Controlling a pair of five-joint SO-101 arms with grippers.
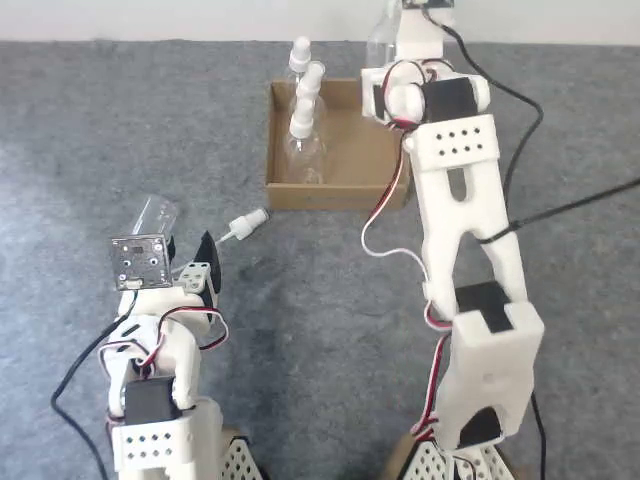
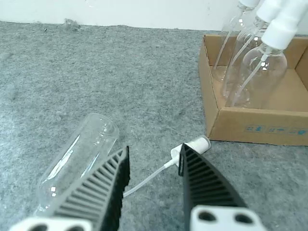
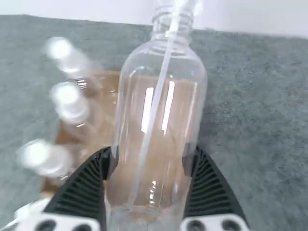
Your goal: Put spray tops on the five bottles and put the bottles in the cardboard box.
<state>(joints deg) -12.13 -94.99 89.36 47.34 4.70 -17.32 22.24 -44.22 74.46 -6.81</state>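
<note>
Bottles (image 2: 255, 67), three, capped: standing in cardboard box (image 2: 260, 127). My right gripper (image 3: 150, 159): clamped on fourth bottle (image 3: 159, 96) near the box. My left gripper (image 2: 154, 156): fingers apart over loose spray top (image 2: 192, 147); uncapped bottle (image 2: 79, 154) lying beside it on carpet (image 2: 120, 72).

High view:
- The held bottle (image 1: 383, 35) runs off the top edge. Its lower body is behind the right arm (image 1: 455, 140).
- The same arm covers the right side of the box (image 1: 330, 195).
- The neck end of the loose bottle (image 1: 155, 213) is under the wrist camera (image 1: 140, 262).

Left wrist view:
- The loose bottle (image 2: 79, 154) goes behind one finger (image 2: 103, 187).
- The spray top (image 2: 192, 144) is half behind the other finger.
- The caps of the boxed bottles (image 2: 255, 67) are cut by the top edge.
- The box (image 2: 250, 127) is cut by the right edge.

Right wrist view:
- The held bottle (image 3: 159, 120) is cut off at both ends, so I cannot tell whether a spray head is seated.
- The boxed bottles (image 3: 67, 101) are blurred.
- The box (image 3: 108, 103) is mostly behind the held bottle.
</note>
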